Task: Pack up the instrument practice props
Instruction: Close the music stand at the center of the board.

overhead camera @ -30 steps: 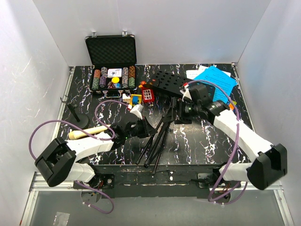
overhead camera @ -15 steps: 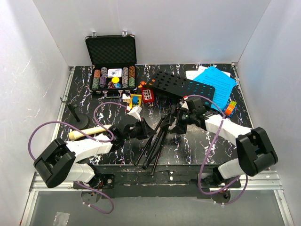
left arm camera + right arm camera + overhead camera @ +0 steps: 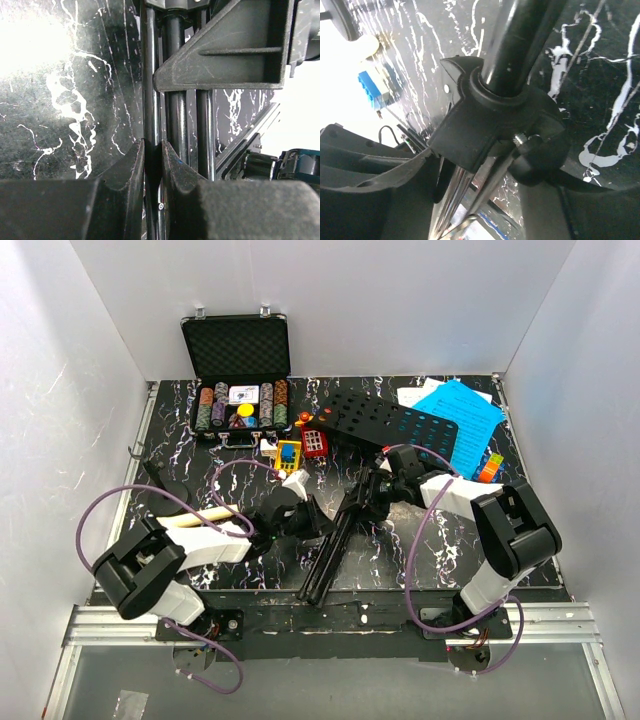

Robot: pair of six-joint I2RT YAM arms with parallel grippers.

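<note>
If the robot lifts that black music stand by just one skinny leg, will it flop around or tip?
Probably stiff: the legs of the music stand look like straight rods. It may well tip, since the left gripper pinches one thin leg while the wide holed desk sits at the far end. The smooth leg might also slip.

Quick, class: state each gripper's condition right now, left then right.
Left gripper: closed on a leg of the music stand.
Right gripper: around the stand's hub; gripping or not cannot be told.
</note>
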